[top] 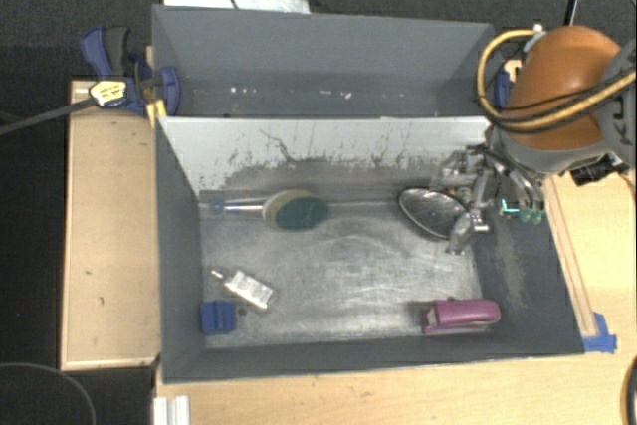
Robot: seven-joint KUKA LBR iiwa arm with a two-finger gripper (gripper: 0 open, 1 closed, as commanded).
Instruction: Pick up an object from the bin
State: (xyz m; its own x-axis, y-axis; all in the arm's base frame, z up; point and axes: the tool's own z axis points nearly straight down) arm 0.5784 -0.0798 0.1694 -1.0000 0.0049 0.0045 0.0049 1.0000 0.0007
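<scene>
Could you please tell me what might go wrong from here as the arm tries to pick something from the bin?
1. The gripper is at the right edge of the shiny oval metal piece at the back right; a grasp so off-centre may slip on its smooth curved surface.
2. The grey metal bin's right wall is close by, so the gripper might scrape it.

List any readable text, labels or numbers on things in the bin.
No text can be read.
The small white thing at front left: dark marks, too small to read.
The purple thing, blue block, green-headed brush, shiny metal piece by the gripper: no lettering visible.
</scene>
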